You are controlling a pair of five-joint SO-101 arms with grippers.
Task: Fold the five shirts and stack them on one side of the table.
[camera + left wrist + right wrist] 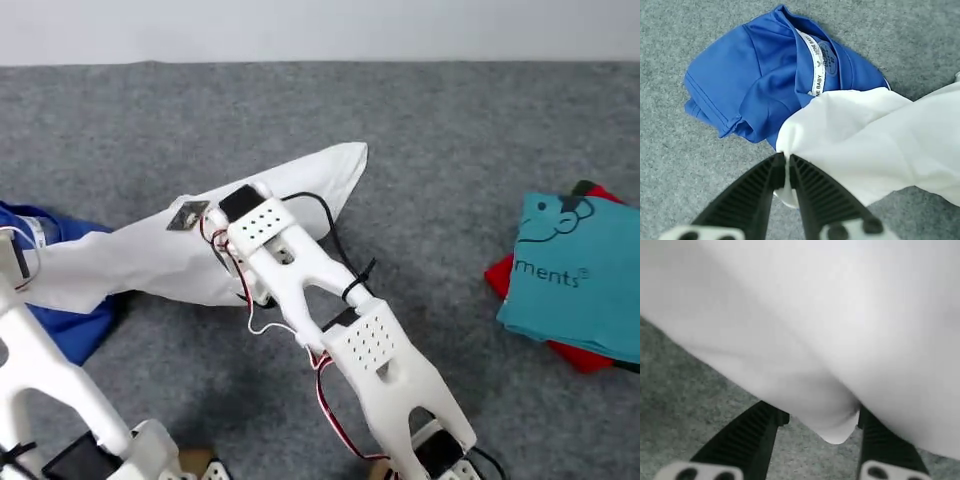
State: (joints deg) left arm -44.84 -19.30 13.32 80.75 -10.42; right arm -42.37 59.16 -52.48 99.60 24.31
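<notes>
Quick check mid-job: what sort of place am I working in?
Probably a lab test bench: a grey carpet-covered table, a bare white wall behind it, and practice laundry laid out, a white shirt and a folded teal shirt.

The white shirt is smooth cloth, the table carpet rough, fingers ribbed plastic.

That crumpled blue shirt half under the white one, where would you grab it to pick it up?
Probably the stitched hem of the blue shirt, a doubled edge lying free on the grey carpet. Come down from that open side, away from the white shirt, which covers its other end and is pinched in the left gripper.
</notes>
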